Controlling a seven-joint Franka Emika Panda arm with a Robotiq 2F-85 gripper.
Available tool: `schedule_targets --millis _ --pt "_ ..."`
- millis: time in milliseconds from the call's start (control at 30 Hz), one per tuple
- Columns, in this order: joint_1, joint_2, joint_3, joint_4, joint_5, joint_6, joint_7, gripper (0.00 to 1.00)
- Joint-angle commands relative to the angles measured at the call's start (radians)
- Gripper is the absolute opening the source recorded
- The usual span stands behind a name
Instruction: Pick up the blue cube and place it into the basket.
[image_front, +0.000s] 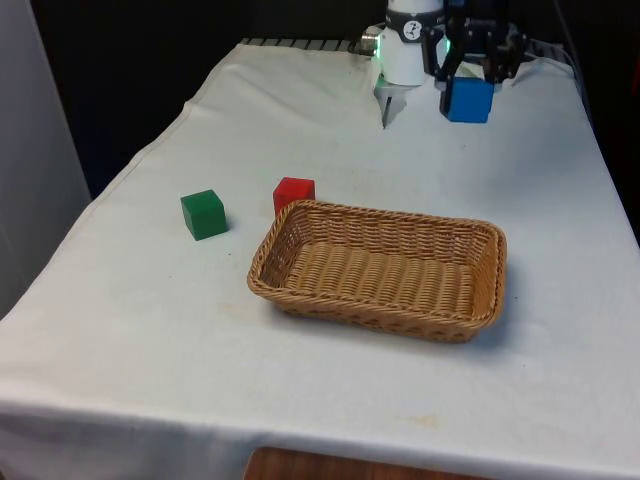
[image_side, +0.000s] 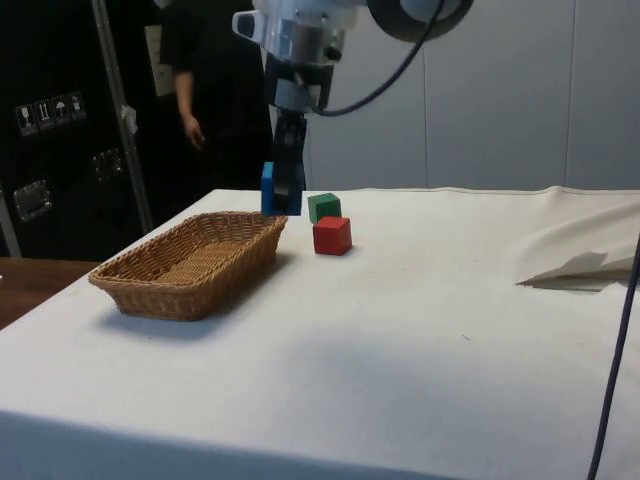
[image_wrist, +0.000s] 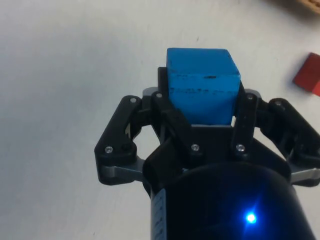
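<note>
Up in the front view's upper right the hand (image_front: 467, 85) is clamped on the blue cube (image_front: 468, 99), lifted clear of the desk (image_front: 560, 330) — and the basket (image_front: 380, 300) sits below it toward frame centre, well apart, so that's the way to carry it.

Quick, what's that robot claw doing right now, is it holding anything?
Gripper: closed on the blue cube, holding it up off the table, not yet over the basket.
</note>
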Motion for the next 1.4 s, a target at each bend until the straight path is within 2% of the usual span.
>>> schedule_targets --millis 0,200,233,267,467,500,533,733,767,800,1000,1033,1067,1267,1300,1333,1367 --pt "0.004 0.01 -0.001 0.019 0.028 -0.011 -0.021 0.02" --pt "0.003 0.017 -0.008 0.066 0.03 -0.037 -0.023 0.02" --pt "0.0 0.009 -0.009 0.055 0.003 -0.029 -0.003 0.02" --pt "0.003 0.019 -0.009 0.074 0.03 -0.041 -0.023 0.02" --pt "0.001 0.038 -0.019 0.136 0.041 -0.066 -0.038 0.02" --pt "0.0 0.029 -0.021 0.127 0.018 -0.062 -0.02 0.02" --pt "0.001 0.042 -0.021 0.144 0.042 -0.068 -0.04 0.02" --pt "-0.002 0.072 -0.033 0.191 0.049 -0.072 -0.056 0.02" --pt "-0.002 0.065 -0.036 0.183 0.026 -0.066 -0.037 0.02" --pt "-0.002 0.083 -0.037 0.207 0.053 -0.073 -0.061 0.02" --pt "-0.005 0.125 -0.049 0.265 0.067 -0.074 -0.082 0.02" --pt "-0.003 0.119 -0.056 0.26 0.042 -0.067 -0.063 0.02" --pt "-0.006 0.13 -0.051 0.273 0.069 -0.074 -0.084 0.02" --pt "-0.01 0.178 -0.066 0.333 0.089 -0.075 -0.113 0.02" --pt "-0.006 0.167 -0.072 0.322 0.065 -0.067 -0.092 0.02" --pt "-0.011 0.185 -0.069 0.342 0.092 -0.076 -0.118 0.02" --pt "-0.012 0.191 -0.071 0.35 0.095 -0.077 -0.123 0.02"
